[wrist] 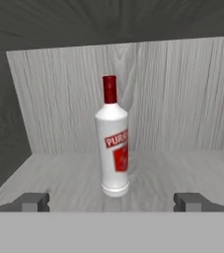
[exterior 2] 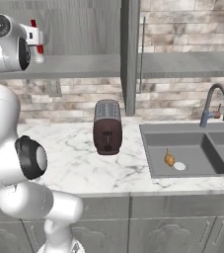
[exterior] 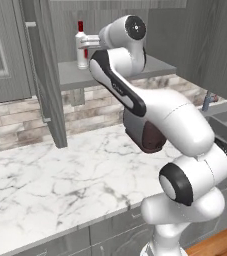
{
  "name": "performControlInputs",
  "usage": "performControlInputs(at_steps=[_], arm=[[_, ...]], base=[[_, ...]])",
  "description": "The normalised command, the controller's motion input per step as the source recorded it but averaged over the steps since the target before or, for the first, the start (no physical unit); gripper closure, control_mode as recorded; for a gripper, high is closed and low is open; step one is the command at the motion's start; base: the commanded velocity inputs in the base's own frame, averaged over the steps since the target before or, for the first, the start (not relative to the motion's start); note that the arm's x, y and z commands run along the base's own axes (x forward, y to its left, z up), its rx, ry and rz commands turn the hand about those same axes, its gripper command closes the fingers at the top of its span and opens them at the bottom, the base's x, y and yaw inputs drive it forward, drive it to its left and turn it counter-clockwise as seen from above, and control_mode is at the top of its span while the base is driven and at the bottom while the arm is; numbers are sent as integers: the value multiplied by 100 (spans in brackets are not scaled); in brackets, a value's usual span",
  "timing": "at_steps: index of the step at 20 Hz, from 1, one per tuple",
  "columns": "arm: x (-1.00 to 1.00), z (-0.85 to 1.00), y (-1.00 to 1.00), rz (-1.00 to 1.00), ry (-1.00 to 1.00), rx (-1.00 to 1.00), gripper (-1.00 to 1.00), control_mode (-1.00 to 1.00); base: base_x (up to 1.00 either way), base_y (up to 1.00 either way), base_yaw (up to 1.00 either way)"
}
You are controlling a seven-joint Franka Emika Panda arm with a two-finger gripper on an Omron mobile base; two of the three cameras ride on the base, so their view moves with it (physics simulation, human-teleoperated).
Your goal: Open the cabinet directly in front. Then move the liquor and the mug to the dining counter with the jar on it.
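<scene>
The cabinet point(exterior: 47, 75) stands open, its door swung out to the left. On its grey inner shelf point(exterior: 72, 76) stands the liquor point(exterior: 81, 50), a slim clear-white bottle with a red cap, upright. My gripper point(exterior: 87, 43) is raised to shelf height just in front of the bottle. In the hand view the liquor point(wrist: 113, 148) is centred a short way ahead of the gripper point(wrist: 112, 201), whose fingertips point(wrist: 34, 201) stand wide apart and open, touching nothing. The liquor point(exterior 2: 38, 48) also peeks out beside my hand in the right base view. The mug, the dining counter and the jar are out of view.
A dark grey and maroon toaster point(exterior 2: 107, 127) stands on the marble worktop point(exterior: 50, 180) below the cabinet. To the right are a sink point(exterior 2: 192, 150) with a faucet point(exterior 2: 214, 105) and a small item point(exterior 2: 169, 158) in the basin. The other cabinet door point(exterior 2: 130, 54) juts out edge-on.
</scene>
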Motion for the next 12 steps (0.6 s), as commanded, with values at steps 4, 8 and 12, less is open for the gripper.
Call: performControlInputs(at_steps=[4,8,12], arm=[[17,-4,0,0,0,-2,-100,-100],[21,-8,0,0,0,-4,-100,-100],[23,-1,0,0,0,-3,-100,-100]], base=[[0,0,0],[0,0,0],[0,0,0]])
